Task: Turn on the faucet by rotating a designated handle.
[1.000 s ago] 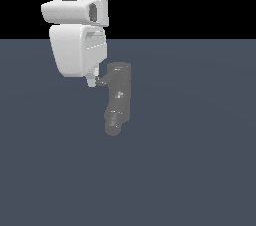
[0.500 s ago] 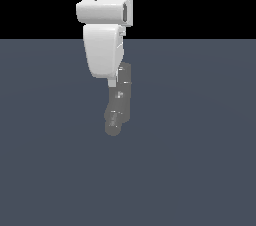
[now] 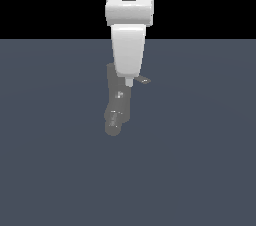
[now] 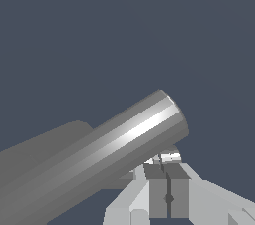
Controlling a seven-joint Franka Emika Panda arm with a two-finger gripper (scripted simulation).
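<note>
Dull-grey faucet (image 3: 117,105) upright; thin handle (image 3: 142,79) projecting toward exterior view's right

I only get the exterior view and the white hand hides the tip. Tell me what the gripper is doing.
Observer: In the wrist view the gripper is shut, closed flat with nothing held in it.
Operator: Now give me where the faucet sits against it.
Observer: The faucet's handle shows as a shiny grey cylinder lying slantwise just past the tip, with its flat end nearest the tip. I cannot tell whether they touch.
</note>
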